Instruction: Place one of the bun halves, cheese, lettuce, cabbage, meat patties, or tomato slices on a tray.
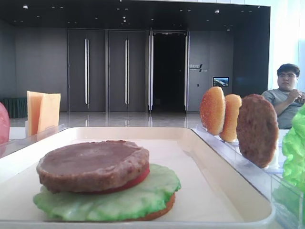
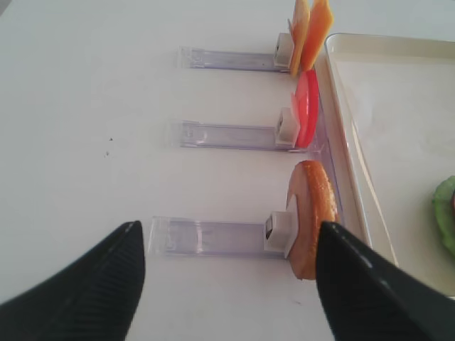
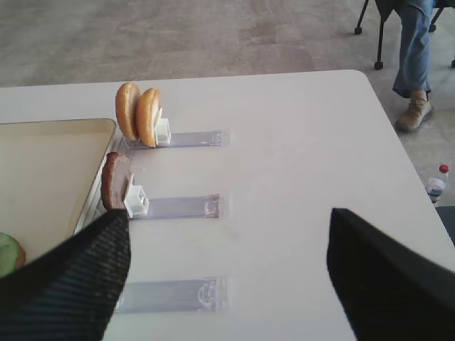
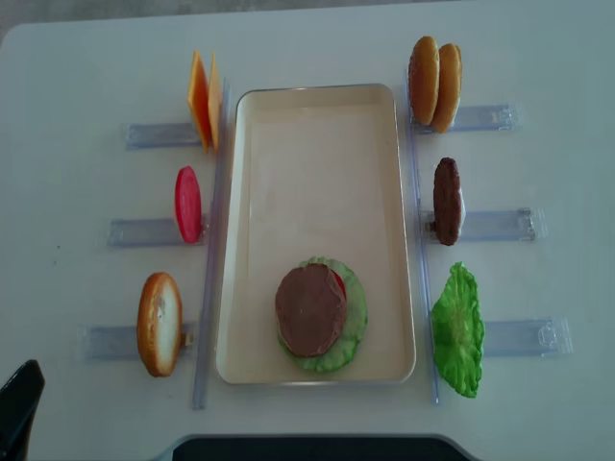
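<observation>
On the cream tray (image 4: 288,173) a greyish-brown meat patty (image 4: 309,309) tops a stack of tomato slice (image 1: 136,180), lettuce (image 1: 109,198) and a bun half. Nothing grips the patty (image 1: 93,162). My left gripper (image 2: 227,284) is open and empty over the table left of the tray, its jaws short of a holder with one bun half (image 2: 311,217). My right gripper (image 3: 227,270) is open and empty over the table right of the tray (image 3: 50,163), short of the holder with the lettuce leaf.
Clear holders flank the tray. On the left stand cheese (image 4: 202,110), tomato slices (image 4: 187,204) and a bun half (image 4: 159,324). On the right stand two bun halves (image 4: 434,82), a darker patty (image 4: 446,200) and a lettuce leaf (image 4: 456,331). A person (image 1: 286,95) sits beyond the table.
</observation>
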Robot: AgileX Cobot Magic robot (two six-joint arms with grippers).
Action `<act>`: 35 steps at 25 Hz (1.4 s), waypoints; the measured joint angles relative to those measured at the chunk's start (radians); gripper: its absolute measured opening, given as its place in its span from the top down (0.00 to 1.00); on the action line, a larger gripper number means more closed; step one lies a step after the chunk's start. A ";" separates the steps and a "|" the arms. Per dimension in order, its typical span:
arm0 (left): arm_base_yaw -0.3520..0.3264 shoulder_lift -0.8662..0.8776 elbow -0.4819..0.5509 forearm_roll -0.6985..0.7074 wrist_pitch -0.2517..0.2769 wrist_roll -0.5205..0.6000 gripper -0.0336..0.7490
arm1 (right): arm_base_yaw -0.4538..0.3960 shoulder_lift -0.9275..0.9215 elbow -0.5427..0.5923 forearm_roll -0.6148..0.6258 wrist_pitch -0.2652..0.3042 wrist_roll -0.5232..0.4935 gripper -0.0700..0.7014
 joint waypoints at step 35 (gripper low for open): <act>0.000 0.000 0.000 0.000 0.000 -0.001 0.22 | 0.000 -0.002 0.257 0.048 -0.093 -0.005 0.21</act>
